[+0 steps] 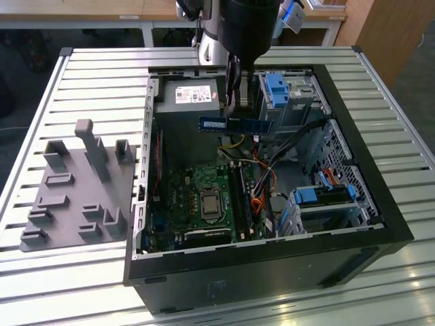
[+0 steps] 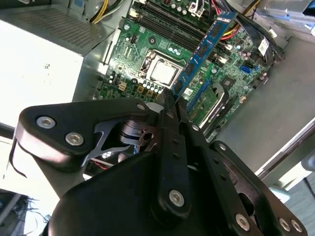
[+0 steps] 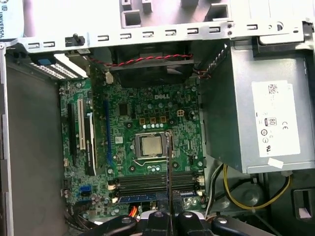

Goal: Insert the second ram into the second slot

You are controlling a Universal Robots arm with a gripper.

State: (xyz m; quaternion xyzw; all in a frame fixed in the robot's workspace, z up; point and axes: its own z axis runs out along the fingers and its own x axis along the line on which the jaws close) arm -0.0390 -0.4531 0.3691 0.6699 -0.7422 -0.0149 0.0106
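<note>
**Second ram held above the open case, clear of the slots**

A slatted metal table (image 1: 102, 68) is seen in the exterior view, and an open computer case (image 1: 272, 272) is laid flat on it. A grey fixture plate (image 1: 68, 197) with upright blocks is set on the table at the exterior view's left, just beside the case.

Inside the case, a grey power supply (image 1: 187, 102) (image 3: 261, 113) is mounted at the far end. The green motherboard (image 1: 197, 190) (image 3: 147, 108) (image 2: 147, 49) is laid next to it. Light-blue drive-bay clips (image 1: 277, 88) are fitted at the exterior view's right.

The black gripper (image 1: 239, 112) (image 2: 172, 96) (image 3: 170, 216) is hung from above over the far part of the case. Its fingers are pressed together on the second ram (image 1: 258, 126) (image 2: 204, 46) (image 3: 169, 167). The stick is gripped near its middle and held level, with its long edge downward. It is kept in the air between the power supply and the drive bay, apart from the board below. In the first wrist view it is seen edge-on as a thin line.

The long black memory slots (image 1: 242, 197) (image 3: 147, 181) are found beside the processor socket (image 1: 209, 204) (image 3: 149, 146) (image 2: 162, 72). A blue strip (image 3: 140, 199) is seen along the slot farthest from the socket. The slots next to it are seen bare.
</note>
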